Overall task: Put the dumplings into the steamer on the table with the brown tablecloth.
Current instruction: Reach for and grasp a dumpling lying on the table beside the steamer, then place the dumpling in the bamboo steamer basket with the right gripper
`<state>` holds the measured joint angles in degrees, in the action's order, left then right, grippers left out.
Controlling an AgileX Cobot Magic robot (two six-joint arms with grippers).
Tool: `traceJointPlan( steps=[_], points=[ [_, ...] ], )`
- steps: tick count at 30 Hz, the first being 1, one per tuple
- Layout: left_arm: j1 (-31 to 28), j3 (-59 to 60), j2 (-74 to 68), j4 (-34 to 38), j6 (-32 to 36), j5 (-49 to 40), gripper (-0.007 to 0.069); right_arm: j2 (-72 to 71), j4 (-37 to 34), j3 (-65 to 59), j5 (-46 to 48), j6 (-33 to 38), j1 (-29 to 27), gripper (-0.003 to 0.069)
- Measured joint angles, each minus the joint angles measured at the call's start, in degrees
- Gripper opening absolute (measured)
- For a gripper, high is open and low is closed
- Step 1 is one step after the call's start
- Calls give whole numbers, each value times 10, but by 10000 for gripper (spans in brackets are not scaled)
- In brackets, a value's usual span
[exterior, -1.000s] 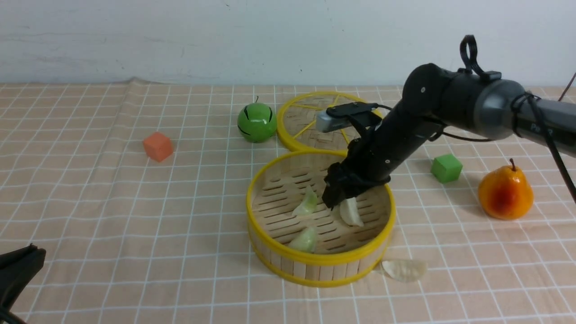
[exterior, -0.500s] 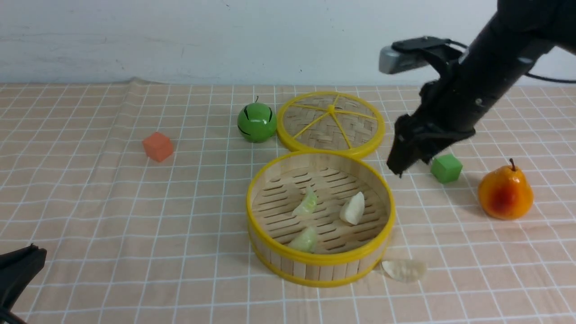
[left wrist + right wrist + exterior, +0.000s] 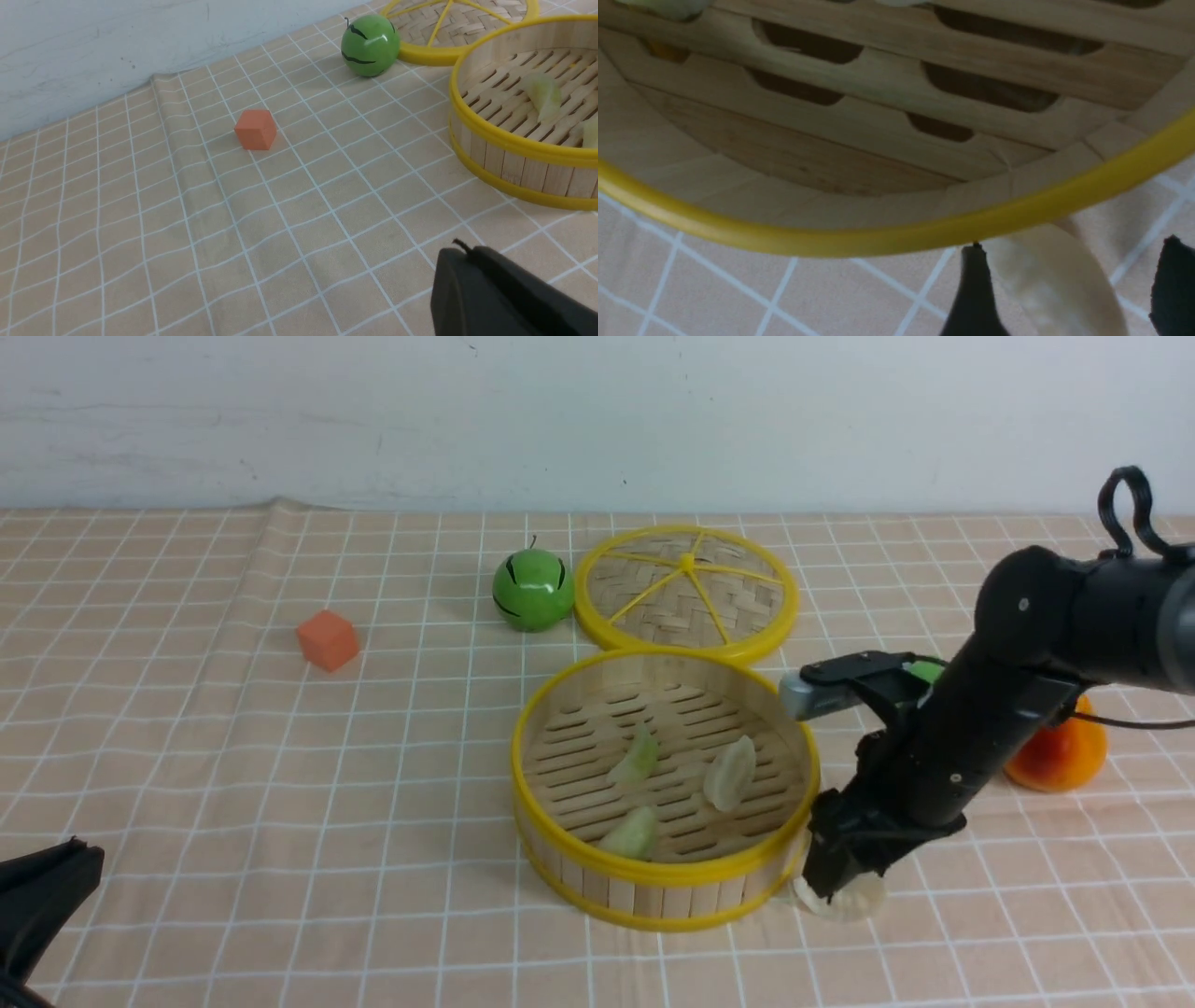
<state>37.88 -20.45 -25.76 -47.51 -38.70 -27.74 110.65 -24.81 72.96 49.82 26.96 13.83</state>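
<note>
My right gripper (image 3: 834, 885) straddles, jaws apart, the last creamy-white crescent dumpling (image 3: 861, 905) on the peach grid cloth (image 3: 280, 784) just beside the near-right wall of the yellow-rimmed bamboo steamer (image 3: 653, 875); next I must close, then lift it over the rim.

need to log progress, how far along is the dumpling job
Done: in the steamer lie a green dumpling, a second green dumpling and a white dumpling. In hand: the right gripper is open, straddling the last white dumpling on the tablecloth beside the steamer's wall, not yet closed. Left: grasp it and drop it in.
</note>
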Motion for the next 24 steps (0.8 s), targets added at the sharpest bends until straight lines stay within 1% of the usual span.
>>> traceJointPlan(
  steps=[2,4,5,6,7,8,9,13,16,18,20,21,22,23,24],
  points=[
    [0,0,0,0,0,0,-13,14,-10,0,2,7,0,435],
    [0,0,0,0,0,0,-13,15,-13,0,3,10,-1,376],
    [0,0,0,0,0,0,-13,16,-13,0,4,10,-1,368],
    [0,0,0,0,0,0,-13,18,-16,0,9,11,-1,288],
    [0,0,0,0,0,0,-13,18,-16,0,10,11,-1,279],
    [0,0,0,0,0,0,-13,16,-17,1,17,11,-1,222],
    [0,0,0,0,0,0,-13,13,-14,3,24,11,-1,204],
    [0,0,0,0,0,-1,-13,-4,-2,16,91,3,-1,204],
    [0,0,0,0,0,-1,-13,-36,8,42,162,-16,-1,204],
    [0,0,0,0,0,-1,-13,-56,9,58,183,-22,-1,204],
    [0,0,0,0,0,-1,-13,-67,-4,70,188,-23,-1,204],
    [0,0,0,0,0,-1,-13,-75,-35,87,191,-18,1,204],
    [0,0,0,-1,0,-1,-13,-79,-50,92,188,-12,1,204],
    [0,0,0,-3,0,-1,-13,-83,-78,100,172,6,7,204],
    [0,0,0,-4,0,-1,-13,-83,-83,101,168,14,9,204]
  ],
)
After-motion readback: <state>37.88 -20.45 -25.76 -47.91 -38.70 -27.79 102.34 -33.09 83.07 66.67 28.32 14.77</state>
